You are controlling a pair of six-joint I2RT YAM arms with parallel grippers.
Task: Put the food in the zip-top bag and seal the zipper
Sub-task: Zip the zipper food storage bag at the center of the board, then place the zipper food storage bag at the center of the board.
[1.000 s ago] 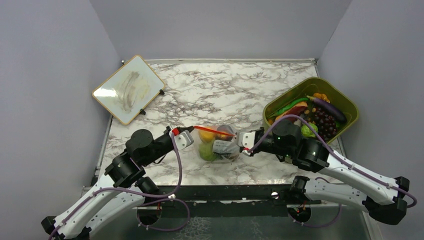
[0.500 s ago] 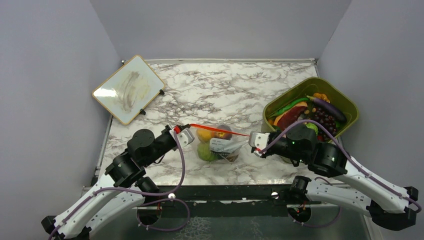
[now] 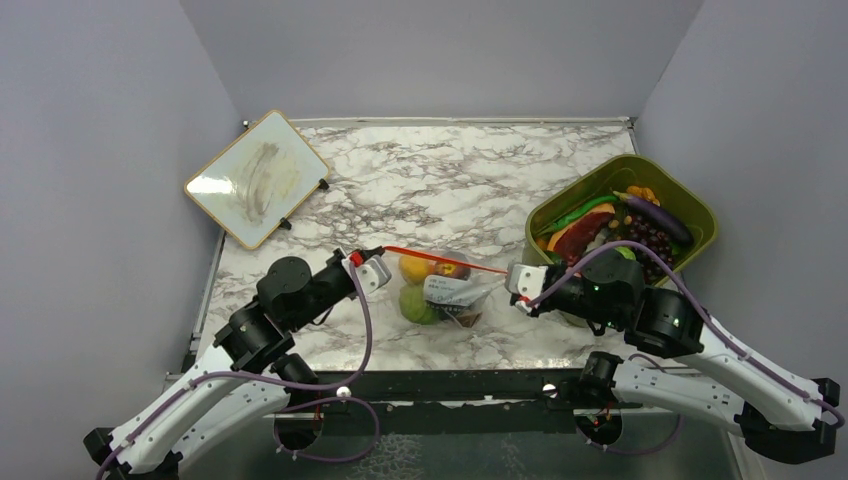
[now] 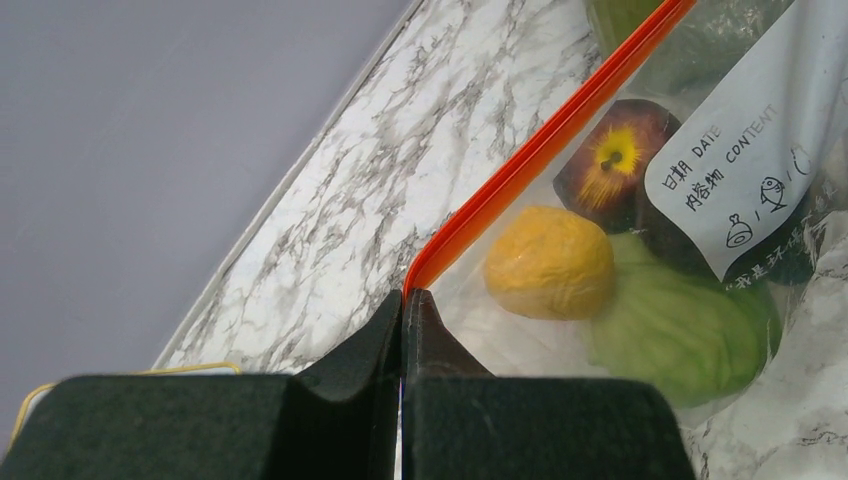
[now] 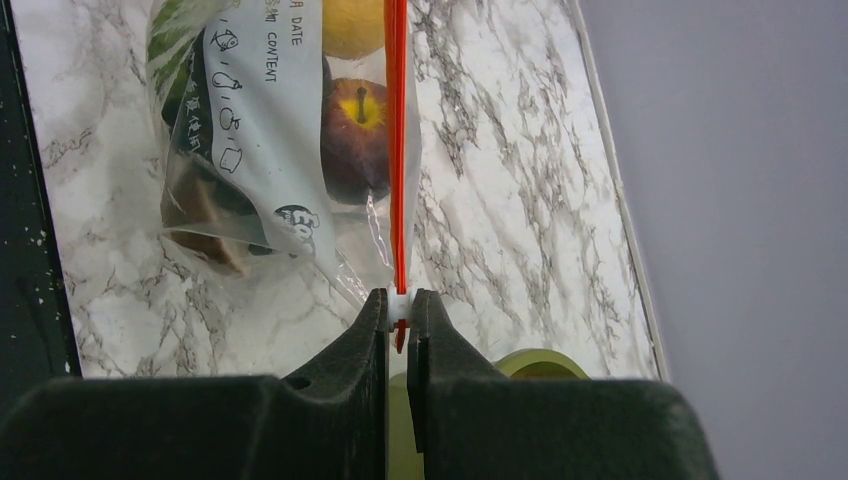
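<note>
The clear zip-top bag (image 3: 445, 295) hangs between my two grippers above the marble table. Its red-orange zipper (image 3: 445, 261) is stretched taut. Inside are a light-green ball (image 4: 690, 325), a yellow-orange piece (image 4: 550, 262), a brown apple-like piece (image 5: 355, 135) and a dark piece behind the white label. My left gripper (image 4: 404, 296) is shut on the zipper's left end. My right gripper (image 5: 398, 302) is shut on the white slider (image 5: 399, 300) at the zipper's right end. In the top view the left gripper (image 3: 362, 262) and right gripper (image 3: 512, 279) hold the strip's ends.
An olive-green bin (image 3: 700, 215) at the right rear holds more toy food, among them purple grapes (image 3: 648, 243) and an eggplant. A small framed whiteboard (image 3: 256, 177) stands at the far left corner. The table's front edge lies just below the bag.
My right gripper has slid rightward along the zipper to its end. The strip has stretched longer and straighter. The bag has shifted slightly right; the left gripper has held its end.
</note>
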